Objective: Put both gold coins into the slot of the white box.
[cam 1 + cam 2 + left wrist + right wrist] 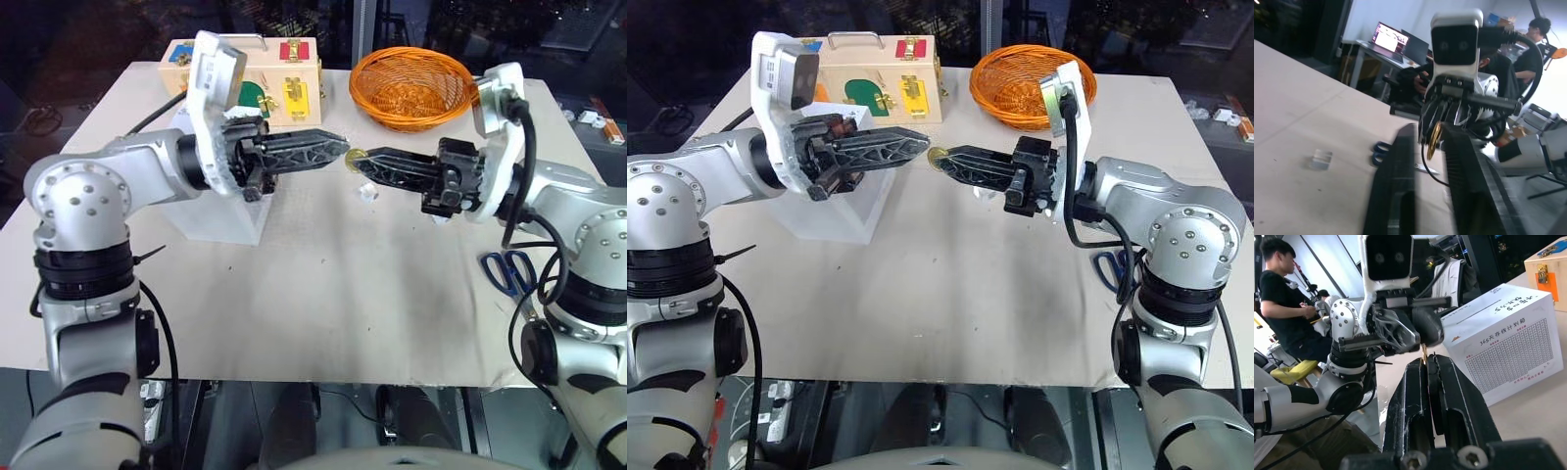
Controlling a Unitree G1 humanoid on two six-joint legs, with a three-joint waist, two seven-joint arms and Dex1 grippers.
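Gold coin point(355, 156) pinched in right gripper point(359, 163), touching left gripper point(338, 145).

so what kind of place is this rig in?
Likely a robotics lab or shared office workspace. Behind the table there is a desk with an open laptop, a seated person and another person at a desk, and loose cables run below.

The table point(323, 294) is seen from above and behind by the two head views, which share nearly all of it, while the opposite gripper is faced closely by each wrist view, level over that table.
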